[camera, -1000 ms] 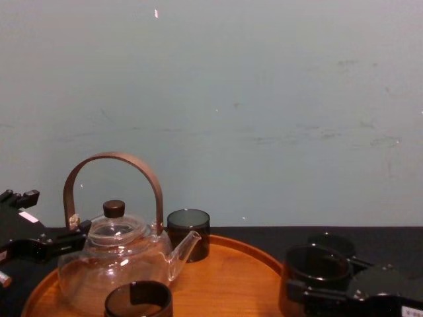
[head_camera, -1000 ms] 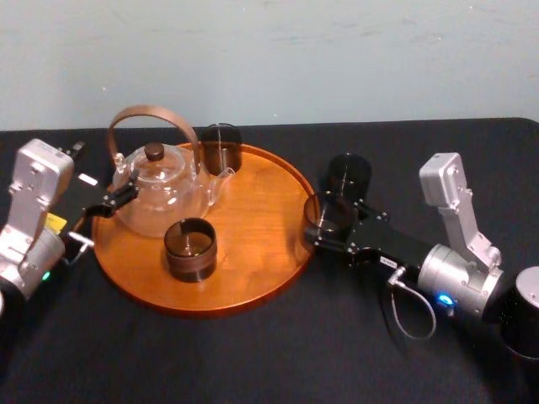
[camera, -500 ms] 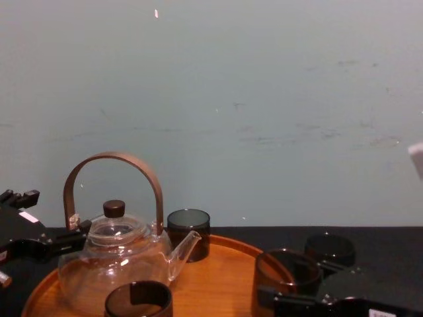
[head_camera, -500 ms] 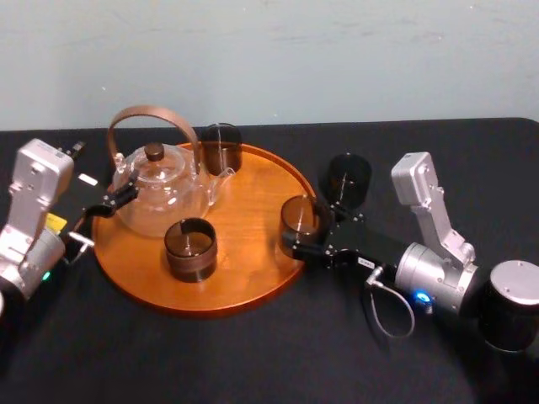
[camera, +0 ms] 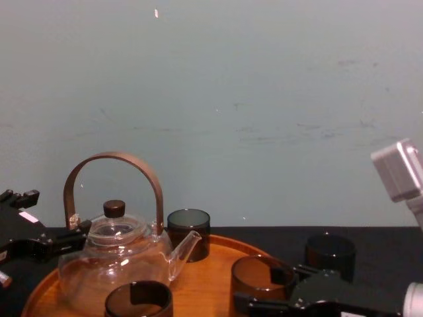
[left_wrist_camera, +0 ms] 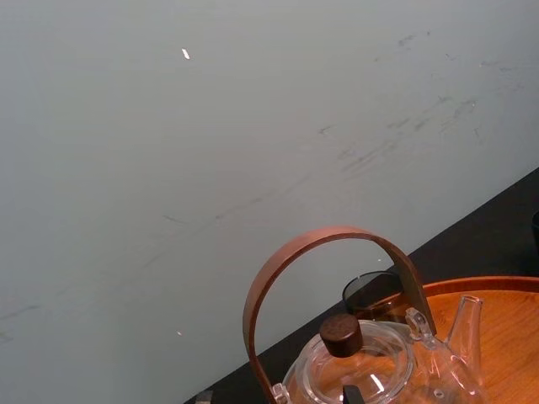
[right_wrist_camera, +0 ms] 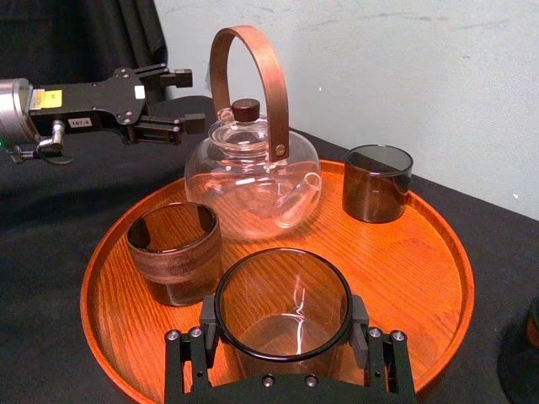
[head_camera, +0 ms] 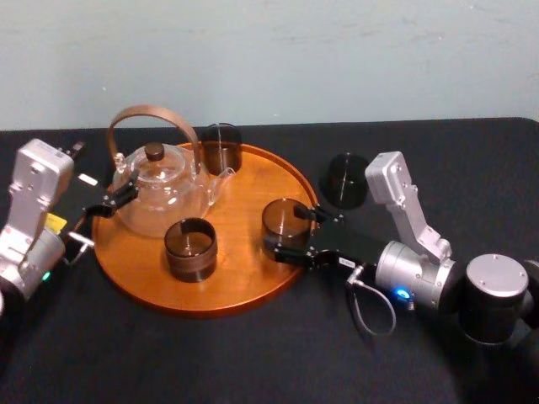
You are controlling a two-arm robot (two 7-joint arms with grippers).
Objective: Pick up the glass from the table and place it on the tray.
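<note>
Glass (head_camera: 284, 220), a smoky brown thin-walled cylinder, is pinched by the right gripper (head_camera: 283, 234) over the right part of the round, low-rimmed wooden tray (head_camera: 244, 189) on the matte black surface (head_camera: 253, 353). Left gripper (right_wrist_camera: 181, 99) hangs spread beside the clear teapot (head_camera: 160, 192).

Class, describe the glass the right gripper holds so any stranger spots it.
Find the round orange-brown tray on the black table. Above its right part is a dark glass. It alone is clamped by the right gripper; the left gripper hangs by the teapot.
</note>
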